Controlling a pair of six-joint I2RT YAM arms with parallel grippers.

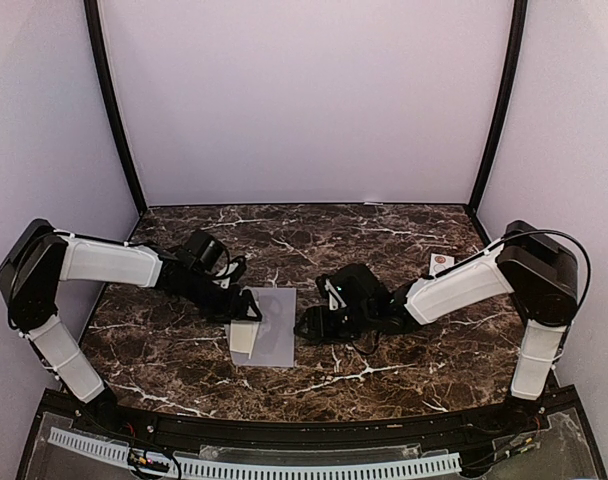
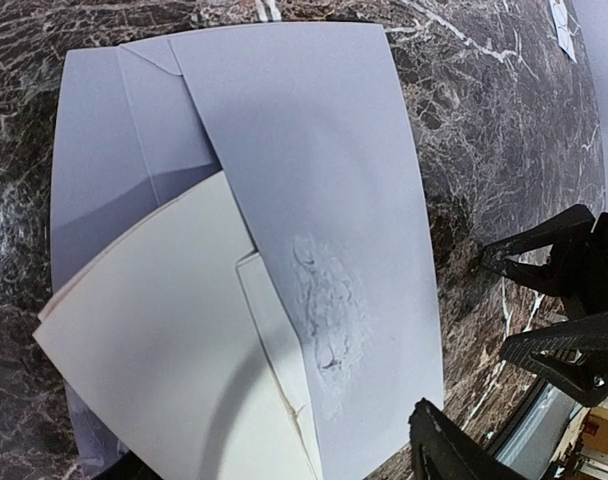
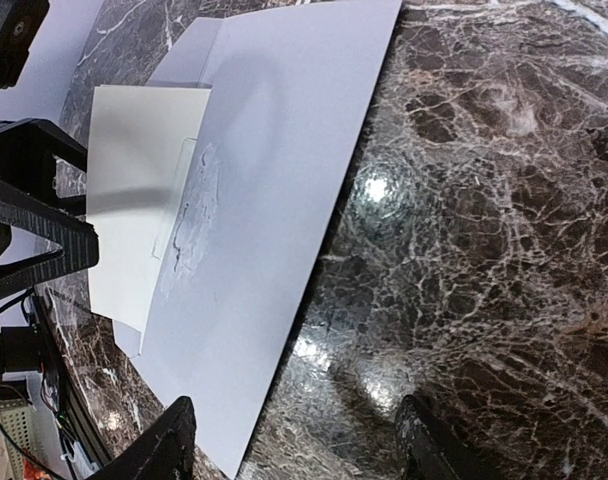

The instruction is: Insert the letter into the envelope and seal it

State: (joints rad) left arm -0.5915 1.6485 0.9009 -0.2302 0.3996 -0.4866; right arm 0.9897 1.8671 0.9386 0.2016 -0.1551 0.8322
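My left gripper (image 1: 250,310) has its fingers apart over the cream letter (image 1: 246,338). My right gripper (image 3: 296,440) is spread wide too, just right of the envelope (image 1: 276,322). The envelope lies flat mid-table between them, and the letter pokes out at its near left. The table (image 1: 384,360) is dark brown marble with white lines. The walls (image 1: 304,100) are pale purple.

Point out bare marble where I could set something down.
Free: the wide back strip of table behind both arms, and the front strip between the envelope and near edge. Crowded: the middle, where left gripper and right gripper flank the envelope and letter.
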